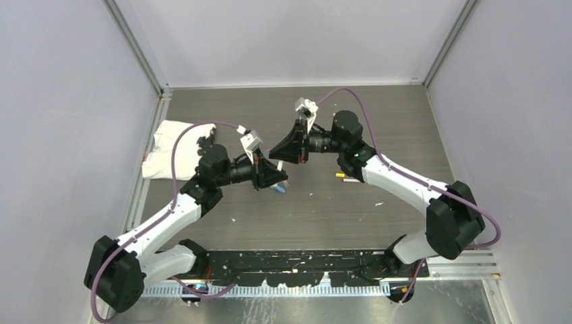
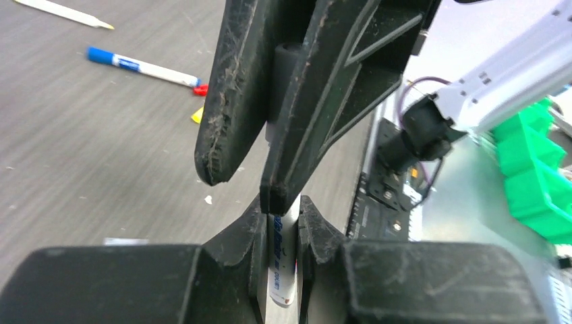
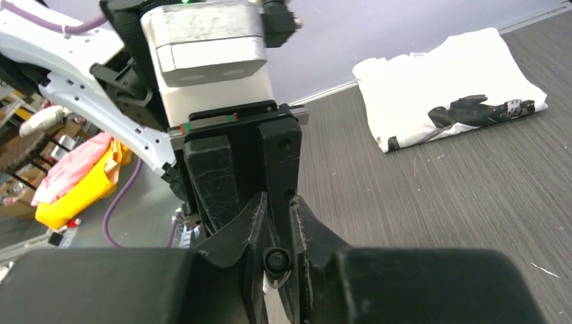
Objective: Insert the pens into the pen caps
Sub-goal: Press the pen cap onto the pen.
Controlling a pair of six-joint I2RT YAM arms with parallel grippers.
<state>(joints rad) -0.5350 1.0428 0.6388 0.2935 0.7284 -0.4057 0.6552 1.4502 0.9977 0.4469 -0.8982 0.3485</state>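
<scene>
Left wrist view: the left hand point(image 2: 283, 214) is clenched on a white pen point(image 2: 283, 271) with blue print on its barrel, which runs up between the two fingers. The right hand point(image 3: 278, 210) stands directly against it, tip to tip, its fingers closed on a short dark cap point(image 3: 276, 260) whose round end faces its own camera. The pen's upper end is hidden behind the right hand's fingers, so I cannot tell whether it has entered the cap.

From above, the two hands meet over the middle of the tabletop point(image 1: 303, 108), slightly left of centre.

On the bare wood beyond the hands lies a blue-capped pen point(image 2: 138, 65). A small red piece point(image 2: 200, 88) sits at its other end, possibly a loose cap, and a yellow cap point(image 2: 196, 116) lies just beside that. A second thin pen point(image 2: 64, 11) lies farther off.

A folded white cloth point(image 1: 168, 145) with a black print rests at the tabletop's left edge, towards the far corner.
</scene>
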